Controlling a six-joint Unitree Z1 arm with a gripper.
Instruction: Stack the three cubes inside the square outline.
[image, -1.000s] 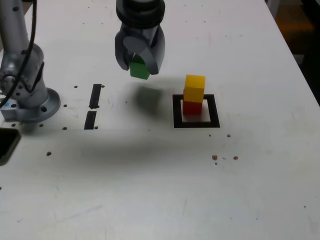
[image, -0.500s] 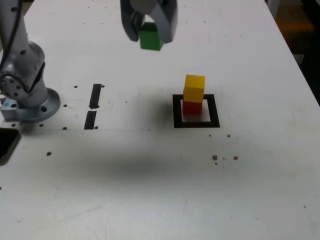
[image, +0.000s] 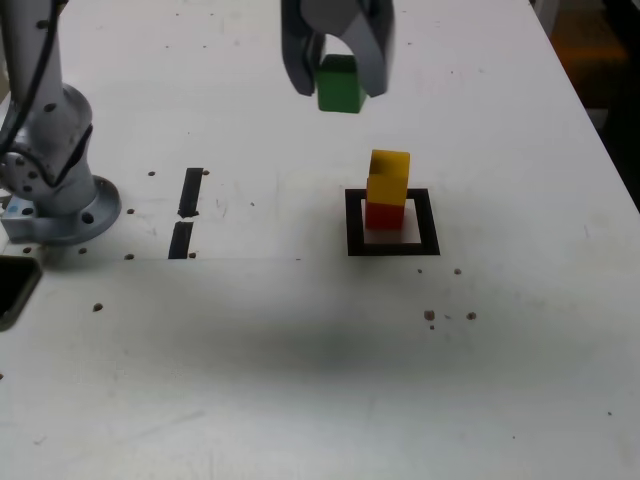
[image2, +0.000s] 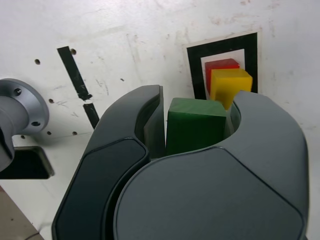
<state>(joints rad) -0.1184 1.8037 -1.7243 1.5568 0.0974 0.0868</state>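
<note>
The yellow cube (image: 389, 172) sits on the red cube (image: 385, 213) inside the black square outline (image: 392, 247). My gripper (image: 338, 88) hangs high above the table, up and to the exterior view's left of that stack, shut on the green cube (image: 339, 86). In the wrist view the green cube (image2: 195, 123) is clamped between the grey fingers (image2: 145, 117), with the yellow cube (image2: 228, 86), the red cube (image2: 220, 66) and the square outline (image2: 194, 65) visible beyond it.
The arm's grey base (image: 50, 170) stands at the exterior view's left. Two short black strips (image: 187, 210) lie between the base and the outline. A dark opening (image: 12, 290) sits at the table's left edge. Small dark specks dot the white table (image: 320, 380).
My gripper has carried the green cube upward and toward the exterior view's right, closer to the stack. The yellow and red cubes have not moved.
</note>
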